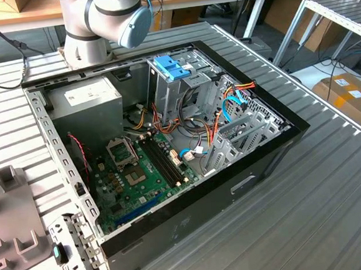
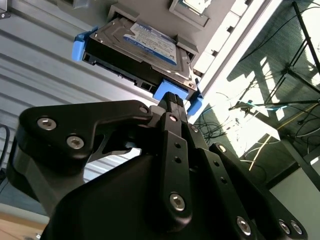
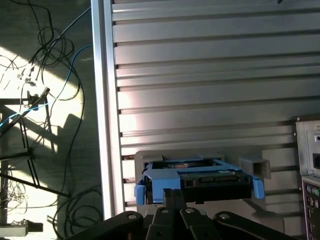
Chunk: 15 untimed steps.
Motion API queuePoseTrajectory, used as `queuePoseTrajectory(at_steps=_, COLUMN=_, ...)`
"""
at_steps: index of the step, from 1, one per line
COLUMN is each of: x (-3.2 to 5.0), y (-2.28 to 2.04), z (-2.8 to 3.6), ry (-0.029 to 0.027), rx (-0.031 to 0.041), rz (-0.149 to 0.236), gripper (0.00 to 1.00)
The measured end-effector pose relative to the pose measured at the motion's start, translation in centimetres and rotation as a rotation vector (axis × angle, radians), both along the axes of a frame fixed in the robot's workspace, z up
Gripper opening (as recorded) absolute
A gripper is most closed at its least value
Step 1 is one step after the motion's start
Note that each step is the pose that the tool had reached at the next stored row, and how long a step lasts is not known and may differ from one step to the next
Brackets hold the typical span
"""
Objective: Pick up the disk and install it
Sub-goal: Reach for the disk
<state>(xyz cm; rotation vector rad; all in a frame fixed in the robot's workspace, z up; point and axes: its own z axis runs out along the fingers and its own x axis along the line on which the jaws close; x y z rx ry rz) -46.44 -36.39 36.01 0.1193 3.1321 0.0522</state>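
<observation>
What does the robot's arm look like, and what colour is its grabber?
The arm is a fat silver-grey tube with a round light-blue cap on its joint. The gripper is black, built from angular jointed links dotted with shiny silver screws.

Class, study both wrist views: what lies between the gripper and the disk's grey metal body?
In both wrist views, only the light blue carrier rail of the disk lies there, right at the gripper.

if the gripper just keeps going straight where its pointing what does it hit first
The disk. In both wrist views the gripper points at the blue frame on the disk's near edge. The gap looks very small and the two may be touching, but depth is unclear.
</observation>
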Motion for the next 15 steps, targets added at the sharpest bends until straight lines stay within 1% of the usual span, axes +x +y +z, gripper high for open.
queuePoseTrajectory(at_steps=2, x=-0.01, y=0.0, z=-0.11, ry=-0.0006, rx=-0.0002, rz=0.0, gripper=0.11)
queuePoseTrajectory(at_steps=4, x=-0.01, y=0.0, z=-0.41, ry=-0.0001, rx=-0.0004, rz=0.0, gripper=0.11)
queuePoseTrajectory(at_steps=8, x=-0.02, y=0.0, z=-0.46, ry=-0.0001, rx=-0.0014, rz=0.0, gripper=0.11)
queuePoseTrajectory(at_steps=10, x=-0.02, y=0.0, z=-0.5, ry=0.0022, rx=-0.0051, rz=0.0, gripper=0.11)
queuePoseTrajectory(at_steps=12, x=-0.02, y=0.0, z=-0.51, ry=0.0052, rx=-0.0113, rz=0.0, gripper=0.11)
queuePoseTrajectory(at_steps=13, x=-0.02, y=0.0, z=-0.52, ry=0.0054, rx=-0.0142, rz=0.0, gripper=0.11)
queuePoseTrajectory(at_steps=15, x=-0.02, y=0.0, z=-0.51, ry=0.0056, rx=-0.0166, rz=0.0, gripper=0.11)
